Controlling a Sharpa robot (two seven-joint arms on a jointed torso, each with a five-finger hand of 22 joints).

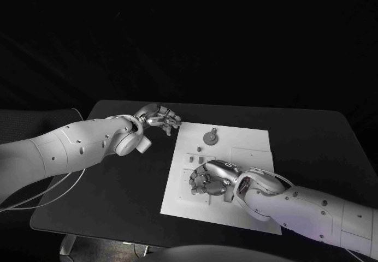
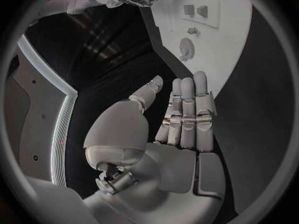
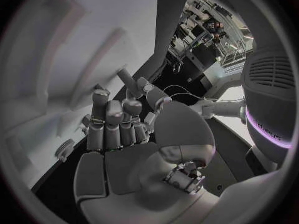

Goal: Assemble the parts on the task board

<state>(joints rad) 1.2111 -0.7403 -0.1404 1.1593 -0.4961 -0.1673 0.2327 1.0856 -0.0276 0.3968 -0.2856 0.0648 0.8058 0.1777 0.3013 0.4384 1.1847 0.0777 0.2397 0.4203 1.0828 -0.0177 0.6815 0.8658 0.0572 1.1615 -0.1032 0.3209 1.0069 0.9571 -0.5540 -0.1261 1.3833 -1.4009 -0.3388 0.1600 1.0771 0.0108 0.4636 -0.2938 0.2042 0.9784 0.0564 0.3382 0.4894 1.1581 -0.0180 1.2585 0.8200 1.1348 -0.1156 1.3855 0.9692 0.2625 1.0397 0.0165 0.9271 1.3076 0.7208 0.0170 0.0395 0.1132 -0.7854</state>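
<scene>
Your left robot hand [image 1: 161,117] hovers empty, fingers loosely apart, beside the task board [image 1: 244,213]; your right robot hand [image 1: 211,177] hovers curled over it, grasp unclear.

I am seeing my right hand [image 1: 211,179] hovering over the near middle of the task board [image 1: 253,143], blocking that stretch. My left hand [image 1: 161,117] is hanging beside the board's far left corner, near the gear-shaped part [image 1: 211,137]. The board's far right side is lying open.

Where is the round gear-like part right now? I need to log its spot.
In the head view the round part lies on the task board near its far edge, just right of the left hand.
</scene>
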